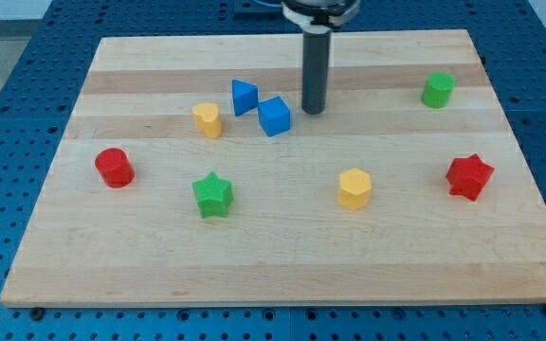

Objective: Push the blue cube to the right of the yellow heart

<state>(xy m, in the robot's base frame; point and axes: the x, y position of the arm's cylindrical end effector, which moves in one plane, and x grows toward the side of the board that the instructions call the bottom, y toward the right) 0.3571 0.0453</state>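
Observation:
The blue cube point(274, 116) sits on the wooden board point(282, 256) above the middle, to the right of the yellow heart point(208, 120) with a gap between them. A blue triangular block point(244, 97) stands just up and left of the cube, between it and the heart. My tip point(313, 110) rests on the board just right of the blue cube, a small gap apart, slightly higher in the view.
A red cylinder point(115, 168) is at the left. A green star point(213, 195) is below the heart. A yellow hexagon block point(354, 188) is right of centre. A red star point(469, 177) is at the right. A green block point(437, 90) is at the upper right.

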